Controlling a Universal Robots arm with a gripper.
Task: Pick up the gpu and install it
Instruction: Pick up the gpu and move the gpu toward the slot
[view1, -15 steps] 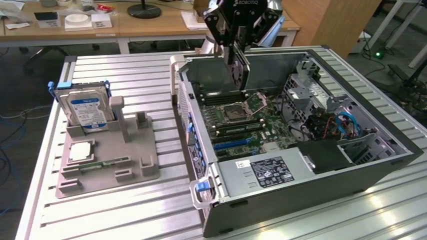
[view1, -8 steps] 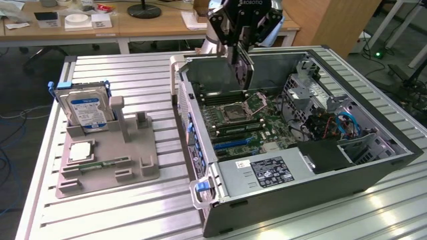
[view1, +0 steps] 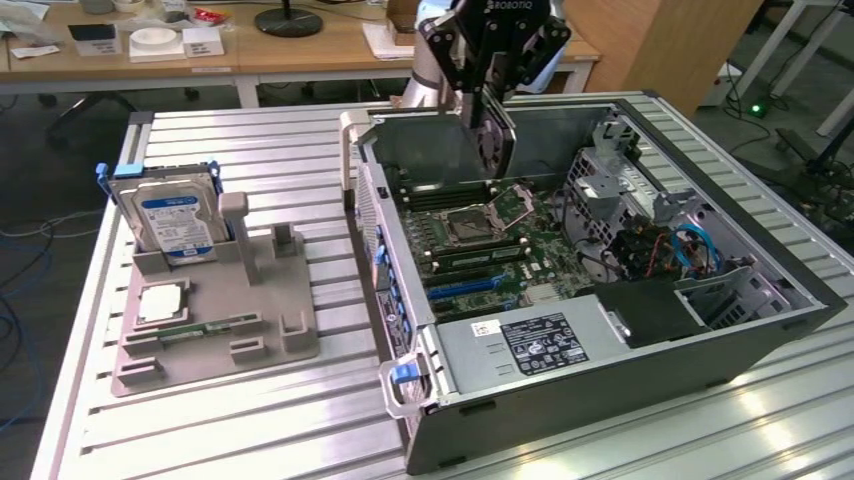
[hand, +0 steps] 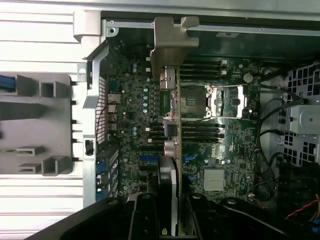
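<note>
Holding the gpu (view1: 493, 140) on edge, your gripper (view1: 489, 92) is clenched on the card's upper part. The card hangs straight down beneath it. In the wrist view the gripper (hand: 170, 212) has the gpu (hand: 169, 170) pinched between its two black fingers (hand: 142, 217), and the silver end bracket (hand: 172, 45) is at the end away from the gripper.

Directly below the gripper is the open case (view1: 747, 330), with the motherboard (view1: 487, 250) exposed. The card looks clear of the board and is not seated in a slot. The CPU socket (hand: 192, 100) sits just beside the card's line, under the gripper.

Well away from the gripper, outside the case wall, the grey fixture (view1: 234, 310) on the table (view1: 240, 430) holds the hard drive (view1: 171, 222) upright and the memory stick (view1: 207, 328) standing on its long edge.
</note>
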